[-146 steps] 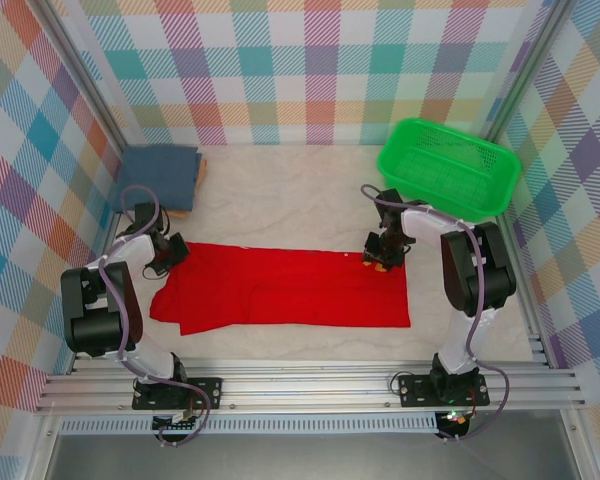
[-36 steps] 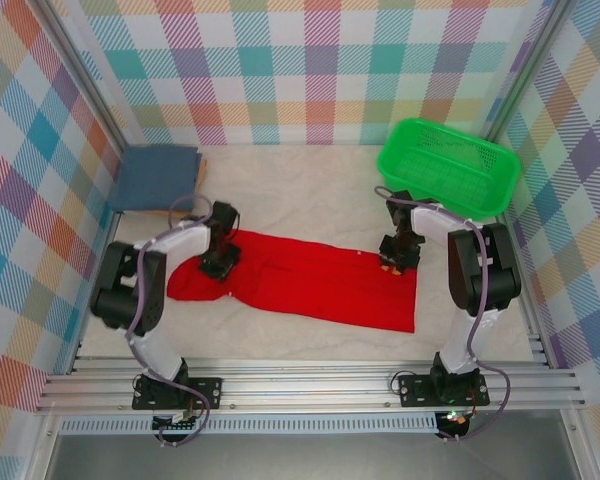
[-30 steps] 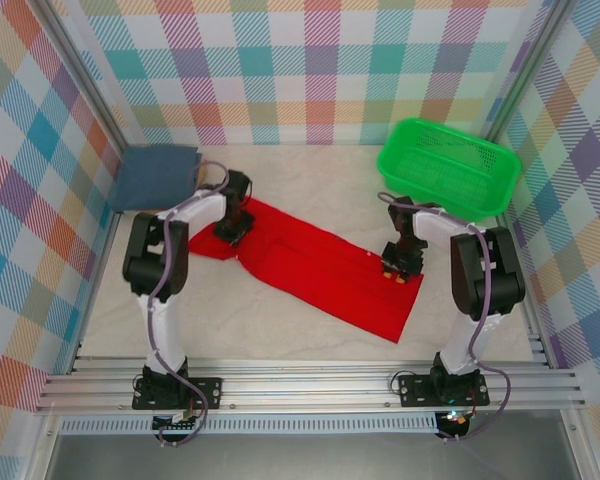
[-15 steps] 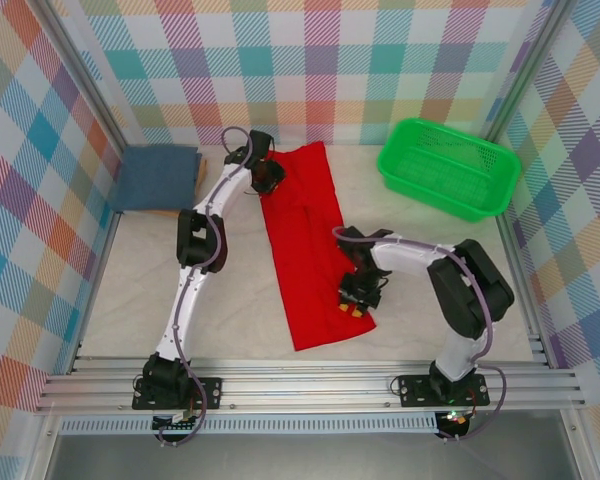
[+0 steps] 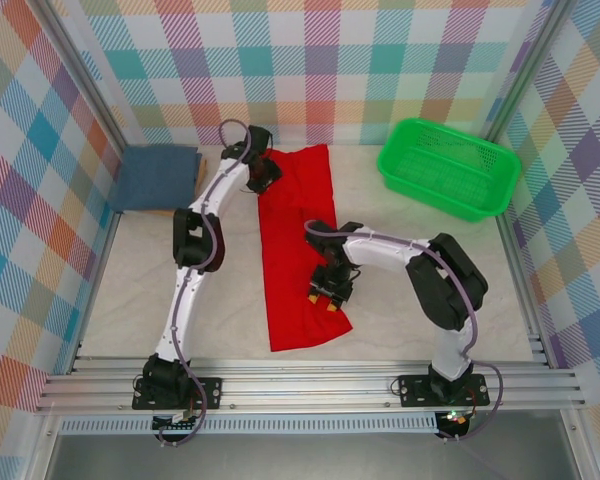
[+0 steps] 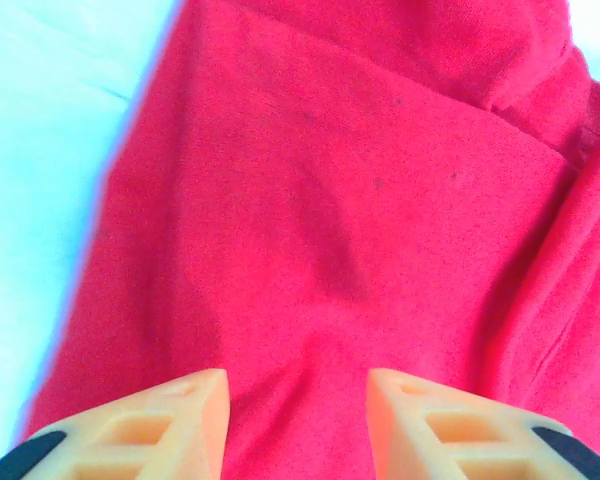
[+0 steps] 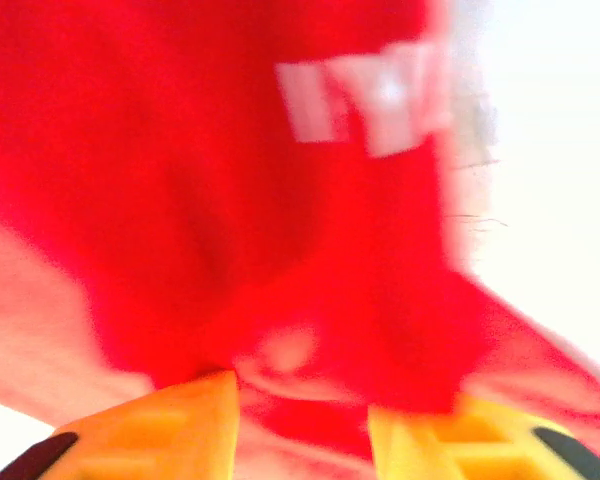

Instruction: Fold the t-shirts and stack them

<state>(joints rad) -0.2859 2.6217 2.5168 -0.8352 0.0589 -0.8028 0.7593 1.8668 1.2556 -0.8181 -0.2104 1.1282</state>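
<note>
The red t-shirt (image 5: 295,235) lies as a long folded strip running from the far side of the table toward the near edge. My left gripper (image 5: 263,178) sits at the strip's far left corner. In the left wrist view its fingers (image 6: 185,400) stand apart, open over flat red cloth (image 6: 330,200). My right gripper (image 5: 330,293) is at the strip's near right edge. The right wrist view is blurred: the jaws are apart, with bunched red cloth (image 7: 180,150) and white patches (image 7: 365,95) beyond them. The slate-blue t-shirt (image 5: 158,177) lies folded at the far left.
A green mesh basket (image 5: 448,165) stands at the far right. Plaid walls close in the table on three sides. A metal rail (image 5: 310,378) runs along the near edge. Bare white tabletop (image 5: 130,290) lies on both sides of the red strip.
Both arms swung the red shirt from a crosswise slant into a lengthwise strip. The left gripper went to the far side, the right came toward the middle, and both jaws widened.
</note>
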